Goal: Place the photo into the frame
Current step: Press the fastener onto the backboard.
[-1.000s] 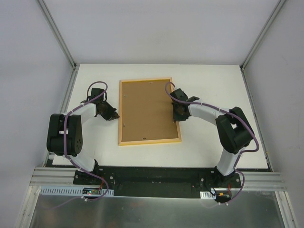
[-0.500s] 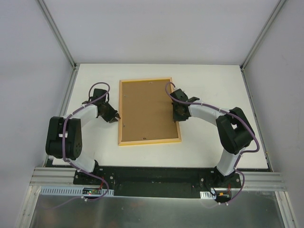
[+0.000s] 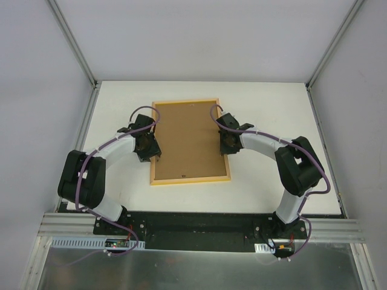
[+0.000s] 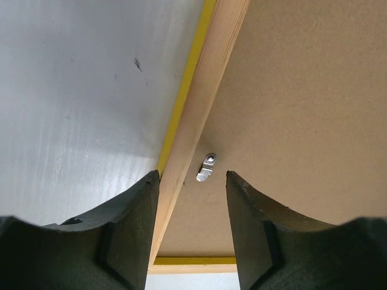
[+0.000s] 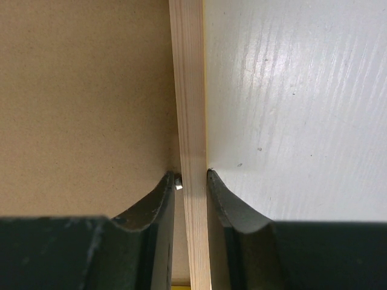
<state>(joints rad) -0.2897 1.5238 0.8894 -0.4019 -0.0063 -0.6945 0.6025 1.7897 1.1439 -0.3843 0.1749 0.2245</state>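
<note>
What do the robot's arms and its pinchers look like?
The left arm and the right arm each have a white middle part and chunky black joints. A thin purple cable loops along each one. The left gripper and the right gripper are black, each with two fingers that curve inward like little claws. I can't see any writing on them.

Both arms bend inward toward the picture's middle. The left tool (image 3: 149,147), left of centre, points down, jaws standing apart. The right tool (image 3: 227,144), right of centre, points down, jaws pinched on the frame (image 5: 188,90).
</note>
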